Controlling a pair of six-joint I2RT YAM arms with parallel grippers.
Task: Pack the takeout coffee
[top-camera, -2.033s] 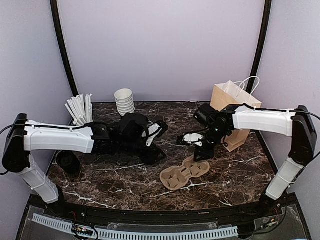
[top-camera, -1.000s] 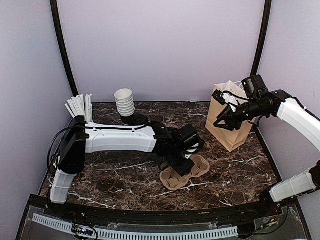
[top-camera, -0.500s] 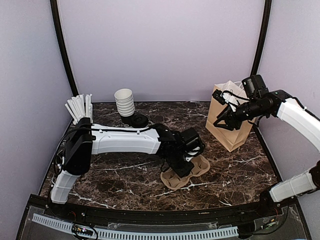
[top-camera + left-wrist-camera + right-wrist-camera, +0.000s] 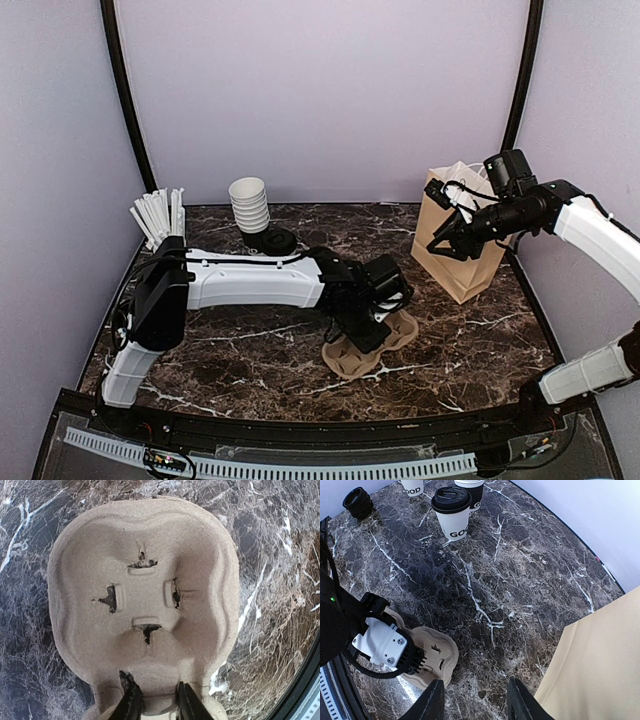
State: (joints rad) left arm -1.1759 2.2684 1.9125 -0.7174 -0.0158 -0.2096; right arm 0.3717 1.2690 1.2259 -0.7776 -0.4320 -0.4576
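Nearest me, the pulp carrier (image 4: 145, 595) lies flat on the marble table (image 4: 230, 350). My left pincer (image 4: 152, 682) sits over its narrow waist, one finger on either side of the ridge between the two wells (they look to touch the pulp, but I cannot tell whether they truly pinch it).

Farther out on my right, my right pincer (image 4: 475, 680) hangs in the air beside the upper part of the brown paper bag (image 4: 600, 665). Its fingers are well apart with nothing between them. The bag stands upright on the table.

Beyond the carrier, a takeout coffee cup (image 4: 452, 517) with its black lid stands upright on the marble, and a stack of lidless cups is just behind it. Both are well apart from the carrier and the bag. A stack of black lids (image 4: 357, 502) sits near them.

At the back stand the lidless cups (image 4: 249, 203) and, in the left corner, the white sticks (image 4: 160, 218).
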